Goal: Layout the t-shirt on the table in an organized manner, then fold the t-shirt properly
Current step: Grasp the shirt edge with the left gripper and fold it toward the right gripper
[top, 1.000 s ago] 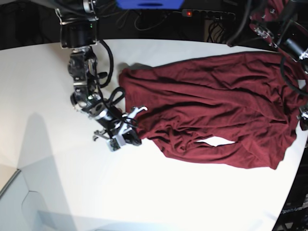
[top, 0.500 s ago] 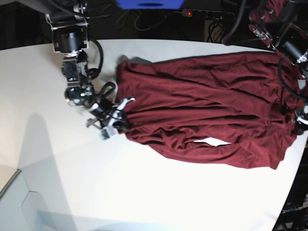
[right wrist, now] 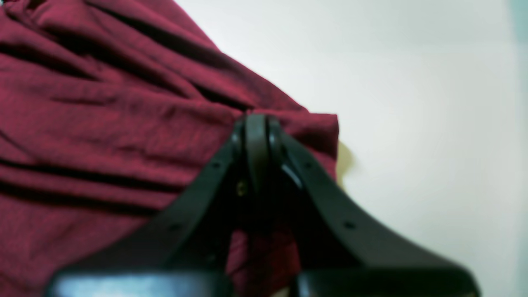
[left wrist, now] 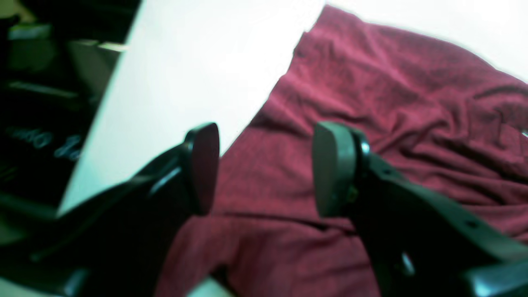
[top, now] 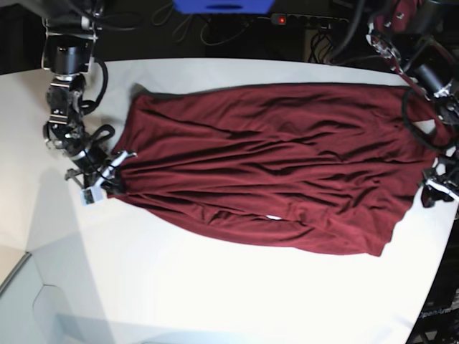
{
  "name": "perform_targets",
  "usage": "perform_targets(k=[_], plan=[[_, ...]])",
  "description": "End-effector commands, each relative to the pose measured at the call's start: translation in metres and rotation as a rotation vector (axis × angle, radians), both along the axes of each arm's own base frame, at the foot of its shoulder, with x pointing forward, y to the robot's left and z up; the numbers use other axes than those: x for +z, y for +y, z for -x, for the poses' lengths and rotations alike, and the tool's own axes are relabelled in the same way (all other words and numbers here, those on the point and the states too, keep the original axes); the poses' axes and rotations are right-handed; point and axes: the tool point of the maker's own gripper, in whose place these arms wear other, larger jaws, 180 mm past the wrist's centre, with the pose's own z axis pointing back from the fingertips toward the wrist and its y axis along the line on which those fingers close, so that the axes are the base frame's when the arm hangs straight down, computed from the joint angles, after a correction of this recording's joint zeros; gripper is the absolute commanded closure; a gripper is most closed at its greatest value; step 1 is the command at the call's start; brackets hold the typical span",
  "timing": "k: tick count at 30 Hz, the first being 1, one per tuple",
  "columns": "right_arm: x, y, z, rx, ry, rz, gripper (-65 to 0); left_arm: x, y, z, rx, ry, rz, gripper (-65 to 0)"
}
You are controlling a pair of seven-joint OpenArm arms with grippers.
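The dark maroon t-shirt (top: pixel 272 165) lies stretched across the white table (top: pixel 215 287), wrinkled, with a fold along its near edge. In the base view my right gripper (top: pixel 115 183) is at the shirt's left end. The right wrist view shows this gripper (right wrist: pixel 255 123) shut on a corner of the t-shirt (right wrist: pixel 123 103). At the shirt's right end, close to the table's edge, is my left gripper (top: pixel 436 188). In its wrist view the left gripper (left wrist: pixel 268 169) stands open just above the t-shirt (left wrist: pixel 392 103), with nothing held between its fingers (left wrist: pixel 334 169).
A power strip (top: pixel 308 20) with a red light, cables and a blue object (top: pixel 222 6) sit behind the table's far edge. The table's curved edge (top: pixel 430 272) runs down the right side. Bare table (left wrist: pixel 185 62) lies beside the left gripper.
My right gripper has pulled the shirt's corner toward the left of the base view, drawing the cloth out longer and flatter. The white gap in the folds has shrunk. The left arm moved a little to the left and down.
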Motion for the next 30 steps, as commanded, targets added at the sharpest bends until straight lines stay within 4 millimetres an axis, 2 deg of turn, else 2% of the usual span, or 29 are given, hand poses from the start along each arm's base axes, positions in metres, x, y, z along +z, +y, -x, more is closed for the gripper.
perform_targets(k=[1, 5, 8, 10, 12, 14, 19, 26, 30], plan=[[0.011, -0.015, -0.005, -0.024, -0.024, 0.030, 0.0, 0.022, 0.010, -0.009, 0.009, -0.068, -0.022, -34.7], [0.036, -0.022, -0.004, -0.041, -0.102, 0.050, 0.0, 0.007, -0.005, -0.017, -0.030, -0.047, 0.017, -34.7], [0.060, -0.005, -0.006, -0.024, -0.174, 0.045, 0.0, 0.009, -0.029, -0.038, -0.073, -0.085, 0.041, -34.5], [0.072, 0.006, -0.004, -0.012, -0.211, 0.043, 0.0, 0.003, -0.044, -0.046, -0.094, -0.098, 0.051, -34.4], [0.083, 0.016, -0.001, -0.001, -0.244, 0.042, 0.0, -0.013, -0.059, -0.050, -0.123, -0.071, 0.043, -34.3], [0.089, 0.023, 0.002, 0.003, -0.264, 0.036, 0.0, -0.033, -0.063, -0.048, -0.133, -0.025, 0.030, -34.3], [0.090, 0.027, 0.004, 0.006, -0.267, 0.032, 0.0, -0.067, -0.060, -0.038, -0.129, 0.041, 0.031, -34.3], [0.084, 0.027, 0.010, 0.006, -0.250, 0.032, 0.0, -0.094, -0.013, -0.004, -0.089, 0.177, -0.003, -34.3], [0.084, 0.027, 0.010, 0.006, -0.250, 0.030, 0.0, -0.095, 0.007, 0.017, -0.077, 0.206, -0.049, -34.3]])
